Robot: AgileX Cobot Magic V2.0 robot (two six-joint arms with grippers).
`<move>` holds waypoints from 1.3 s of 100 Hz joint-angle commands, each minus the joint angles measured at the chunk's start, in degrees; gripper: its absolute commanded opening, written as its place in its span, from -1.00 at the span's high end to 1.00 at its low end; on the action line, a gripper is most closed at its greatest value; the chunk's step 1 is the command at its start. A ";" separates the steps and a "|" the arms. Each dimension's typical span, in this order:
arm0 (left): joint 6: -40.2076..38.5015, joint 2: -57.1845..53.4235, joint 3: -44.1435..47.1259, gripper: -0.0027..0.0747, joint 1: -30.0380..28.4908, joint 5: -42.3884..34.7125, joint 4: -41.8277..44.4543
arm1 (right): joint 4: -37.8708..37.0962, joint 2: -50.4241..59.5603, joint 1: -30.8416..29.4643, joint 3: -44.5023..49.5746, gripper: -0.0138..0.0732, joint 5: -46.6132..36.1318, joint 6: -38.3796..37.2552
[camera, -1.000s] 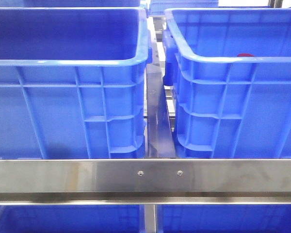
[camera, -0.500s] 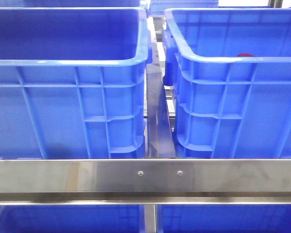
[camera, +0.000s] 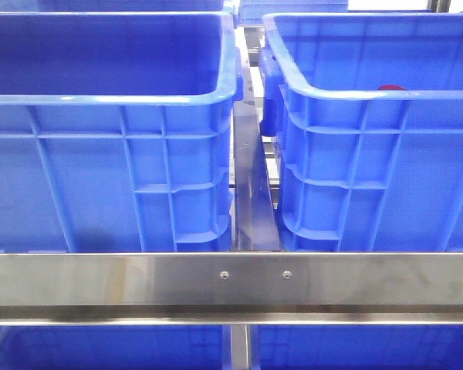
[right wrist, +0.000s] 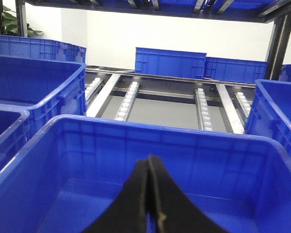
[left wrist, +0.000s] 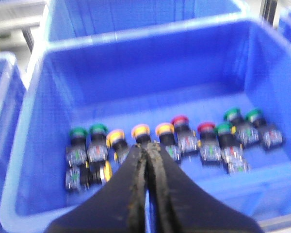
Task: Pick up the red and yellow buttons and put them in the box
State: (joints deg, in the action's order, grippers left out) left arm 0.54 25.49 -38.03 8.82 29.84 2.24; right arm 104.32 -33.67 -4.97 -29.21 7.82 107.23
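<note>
Blue plastic fills every view, and no brand, label or writing can be read anywhere. The left tool hangs with its fingers pressed together, holding nothing, over a crate where push buttons lie in a row: yellow buttons, red buttons and green buttons. The right tool is likewise closed and empty above the box. From the front, a red cap peeks over the right-hand crate's rim, behind a steel rail.
</note>
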 commanded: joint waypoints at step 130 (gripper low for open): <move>-0.54 -27.74 40.52 0.98 -10.23 -37.53 0.11 | 5.61 0.04 0.06 -1.47 0.84 1.81 0.02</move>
State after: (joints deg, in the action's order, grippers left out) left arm 0.48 -0.26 -0.33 -1.58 0.46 2.87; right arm 104.32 -33.67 -4.97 -29.21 7.86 107.20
